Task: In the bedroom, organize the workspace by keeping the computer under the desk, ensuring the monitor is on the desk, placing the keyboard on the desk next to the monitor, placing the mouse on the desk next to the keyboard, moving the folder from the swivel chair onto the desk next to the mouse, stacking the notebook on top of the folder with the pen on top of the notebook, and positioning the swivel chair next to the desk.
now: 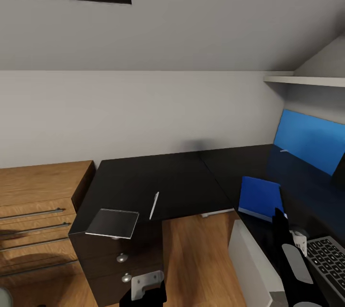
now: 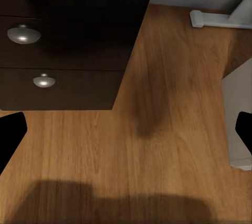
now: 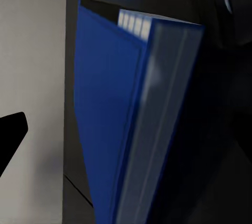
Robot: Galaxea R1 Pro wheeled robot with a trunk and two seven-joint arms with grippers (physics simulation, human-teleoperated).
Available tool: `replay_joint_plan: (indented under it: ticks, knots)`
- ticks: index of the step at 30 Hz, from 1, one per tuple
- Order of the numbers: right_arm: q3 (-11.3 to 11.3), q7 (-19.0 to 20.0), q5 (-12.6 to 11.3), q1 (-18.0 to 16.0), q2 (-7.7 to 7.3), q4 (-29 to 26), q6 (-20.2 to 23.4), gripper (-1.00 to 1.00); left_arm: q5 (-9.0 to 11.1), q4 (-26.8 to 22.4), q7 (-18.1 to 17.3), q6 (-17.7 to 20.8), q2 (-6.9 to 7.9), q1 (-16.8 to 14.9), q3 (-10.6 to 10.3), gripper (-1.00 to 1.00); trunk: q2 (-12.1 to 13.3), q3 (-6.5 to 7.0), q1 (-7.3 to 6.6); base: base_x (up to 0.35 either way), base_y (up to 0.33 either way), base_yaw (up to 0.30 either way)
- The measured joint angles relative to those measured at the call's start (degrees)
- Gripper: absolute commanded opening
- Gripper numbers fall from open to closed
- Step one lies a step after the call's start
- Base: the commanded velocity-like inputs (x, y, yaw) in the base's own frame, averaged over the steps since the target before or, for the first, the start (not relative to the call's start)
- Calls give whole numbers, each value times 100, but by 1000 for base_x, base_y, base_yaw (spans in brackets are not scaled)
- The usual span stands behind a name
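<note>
Both grippers: grip state cannot be told | flat bright-blue folder on glossy black desk | dark grey notebook, slim white pen unstacked

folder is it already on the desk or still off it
On the desk. The blue folder lies flat on the glossy black desk, beyond the keyboard. The notebook and pen lie apart, not stacked on it.

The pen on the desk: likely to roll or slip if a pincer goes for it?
Probably both. The pen is a slim straight stick lying flat on the glossy black desk, so a push could slide or roll it. Its thinness leaves little to pinch, and it looks light. The notebook lies apart.
</note>
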Motion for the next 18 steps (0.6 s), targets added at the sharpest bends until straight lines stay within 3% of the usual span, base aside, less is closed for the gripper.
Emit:
replay_joint_plan:
  ticks: [3, 14, 18]
  knots:
    - [1, 1, 7, 0, 1, 0, -3, 100, 0, 0, 0, 0, 0, 0, 0, 100, 0, 0, 0, 0, 0, 0]
    - [7, -15, 3, 1, 6, 3, 2, 100, -1, -1, 7, 0, 0, 0, -7, 100, 440, 196, -241, 0, 0, 0]
    - [132, -13, 7, 1, 8, -2, 6, 100, 0, 0, 8, 0, 0, 0, -8, 100, 601, 268, -329, 0, 0, 0]
